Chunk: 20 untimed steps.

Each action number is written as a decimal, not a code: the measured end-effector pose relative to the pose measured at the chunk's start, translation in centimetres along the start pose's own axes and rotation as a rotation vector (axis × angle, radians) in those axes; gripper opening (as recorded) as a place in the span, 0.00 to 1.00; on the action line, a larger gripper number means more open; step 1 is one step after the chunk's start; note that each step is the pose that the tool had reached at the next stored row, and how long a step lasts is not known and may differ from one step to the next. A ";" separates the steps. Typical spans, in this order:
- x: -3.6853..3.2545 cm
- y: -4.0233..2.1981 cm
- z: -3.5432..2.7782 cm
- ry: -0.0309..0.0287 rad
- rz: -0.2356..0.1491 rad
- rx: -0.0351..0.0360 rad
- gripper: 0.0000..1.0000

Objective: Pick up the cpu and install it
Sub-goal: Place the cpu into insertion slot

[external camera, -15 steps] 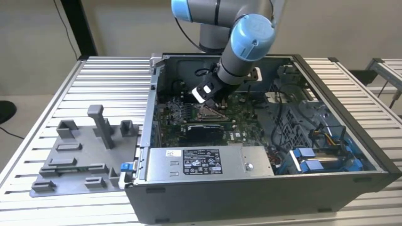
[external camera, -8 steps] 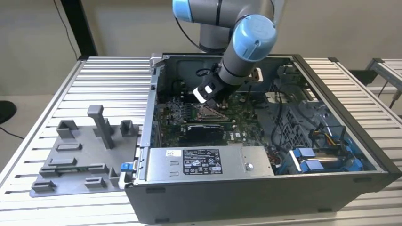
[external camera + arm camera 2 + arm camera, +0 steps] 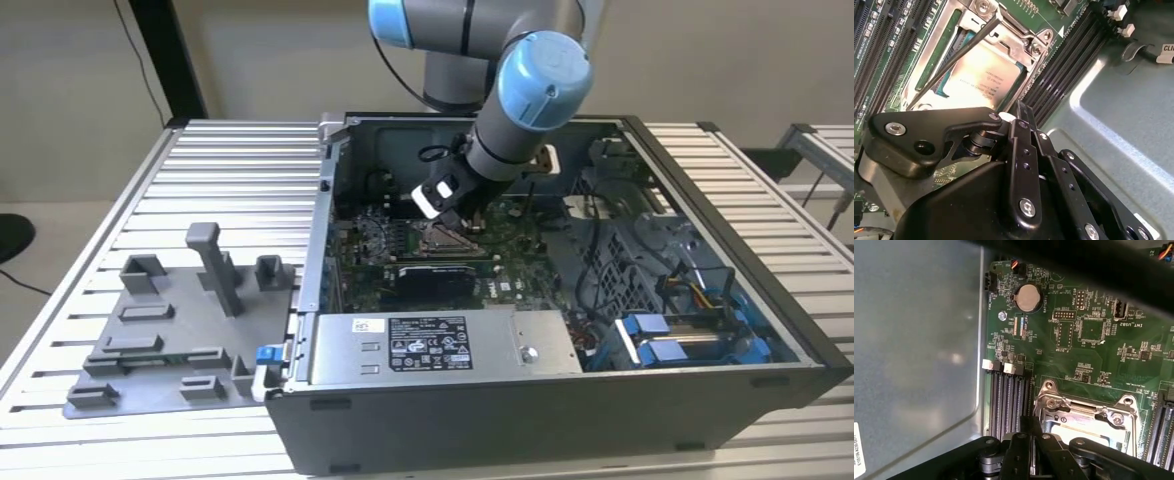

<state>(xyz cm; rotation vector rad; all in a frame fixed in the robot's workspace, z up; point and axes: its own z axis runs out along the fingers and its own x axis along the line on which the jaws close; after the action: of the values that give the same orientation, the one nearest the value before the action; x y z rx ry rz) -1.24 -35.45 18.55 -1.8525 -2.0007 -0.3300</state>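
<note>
Just above cpu [image 3: 986,75]: end effector [image 3: 451,217].

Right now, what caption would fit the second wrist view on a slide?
Gripper close by the cpu, which sits in the socket frame.

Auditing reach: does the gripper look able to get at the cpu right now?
Probably yes: the gripper hangs close over the cpu in the open case, though a thin metal bar slants across the chip's top.
</note>
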 end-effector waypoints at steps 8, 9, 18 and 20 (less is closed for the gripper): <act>-0.05 0.22 -0.03 -0.0061 0.007 0.0131 0.00; -0.05 0.26 -0.02 -0.0070 0.008 0.0148 0.00; 0.82 -0.71 -1.76 -0.0009 0.008 0.0163 0.00; 1.04 -1.63 -2.03 0.0014 0.008 0.0161 0.00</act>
<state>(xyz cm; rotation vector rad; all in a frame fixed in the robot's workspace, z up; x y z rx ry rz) -2.66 -35.54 20.97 -1.8493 -1.9889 -0.3120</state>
